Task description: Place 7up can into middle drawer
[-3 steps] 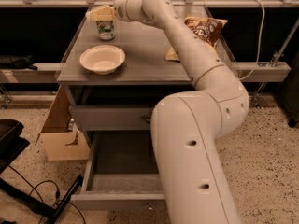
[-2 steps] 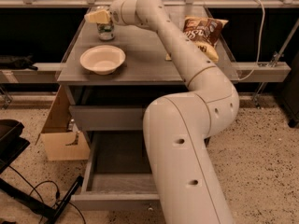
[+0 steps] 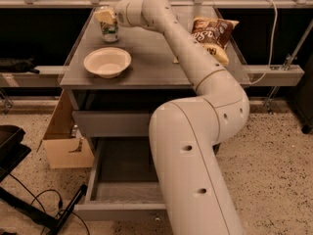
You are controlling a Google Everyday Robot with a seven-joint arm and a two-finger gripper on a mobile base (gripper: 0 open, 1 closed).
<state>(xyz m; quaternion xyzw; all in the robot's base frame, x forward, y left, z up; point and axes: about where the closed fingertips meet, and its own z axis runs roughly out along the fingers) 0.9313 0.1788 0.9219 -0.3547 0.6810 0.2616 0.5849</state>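
The 7up can stands upright at the back left of the grey cabinet top, green and white with a silver top. My gripper is at the can's top, reaching in from the right on the long white arm. The can's upper part is partly hidden by the gripper. The middle drawer is pulled out at the bottom of the cabinet, a shallow grey tray with nothing in it. My arm hides its right side.
A white bowl sits in front of the can. A brown-and-yellow chip bag lies at the back right. A closed drawer front is above the open one. A cardboard box and black cables are on the floor at left.
The arm has swung a little to the left, and the gripper has settled closer over the can. The can and the bowl have stayed where they were.
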